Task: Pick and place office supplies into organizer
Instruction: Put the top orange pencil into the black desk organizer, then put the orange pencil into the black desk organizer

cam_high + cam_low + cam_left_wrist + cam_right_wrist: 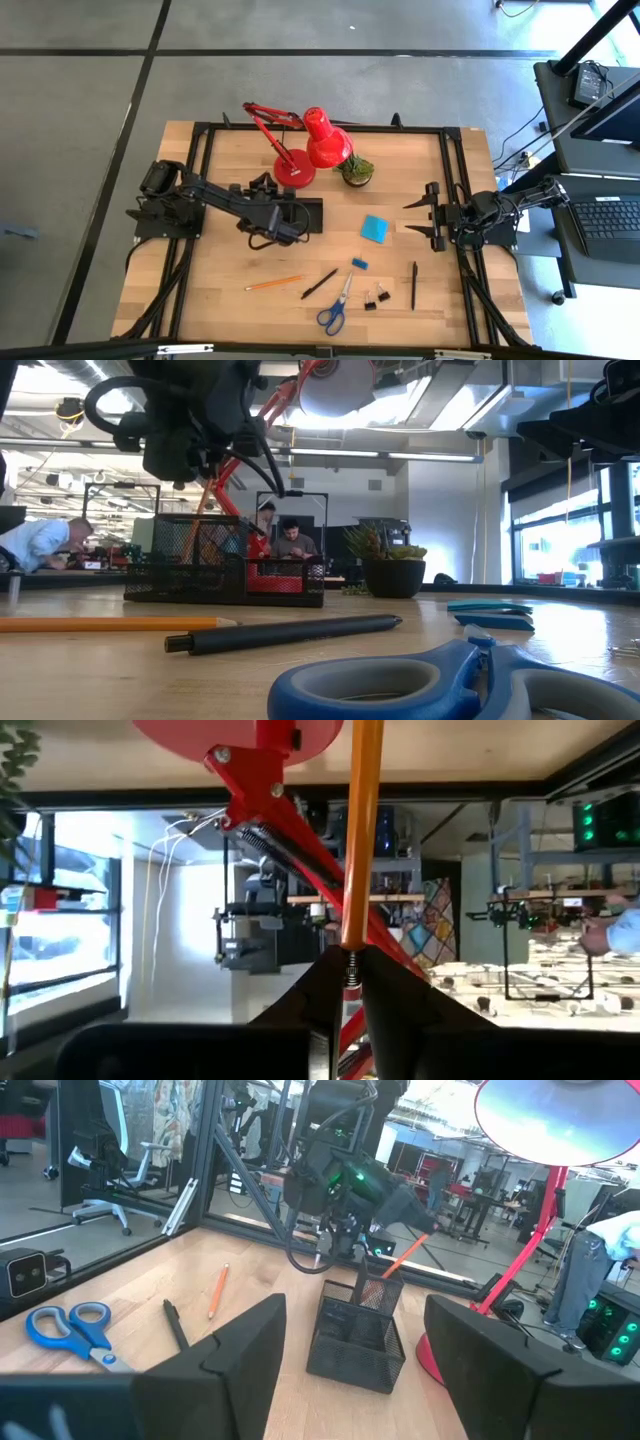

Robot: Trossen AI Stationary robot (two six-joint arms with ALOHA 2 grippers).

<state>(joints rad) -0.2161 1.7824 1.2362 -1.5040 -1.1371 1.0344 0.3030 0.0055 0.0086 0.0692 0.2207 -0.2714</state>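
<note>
The black mesh organizer (310, 215) (360, 1330) stands left of centre, next to the red lamp's base (295, 172). My left gripper (350, 960) (288, 230) hovers over the organizer, shut on an orange pencil (360, 830) (408, 1252). Another orange pencil (275, 283), two black pens (320, 283) (414, 285), blue-handled scissors (337, 305), binder clips (376, 298), a blue eraser (359, 263) and a blue note pad (375, 228) lie flat on the table. My right gripper (425, 215) waits open at the right edge, holding nothing. My left gripper pinches the pencil at its metal ferrule end (352, 972) between its two fingers. It comes from the table's left, slanting slightly down. The pencil slants down and away from the fingertips into the organizer's tall slot. I cannot tell whether its lower end touches the organizer.
The red desk lamp (318, 140) leans over the back of the table, with a small potted plant (357, 170) beside it. A black frame (448, 160) runs around the tabletop. People sit in the room beyond the table.
</note>
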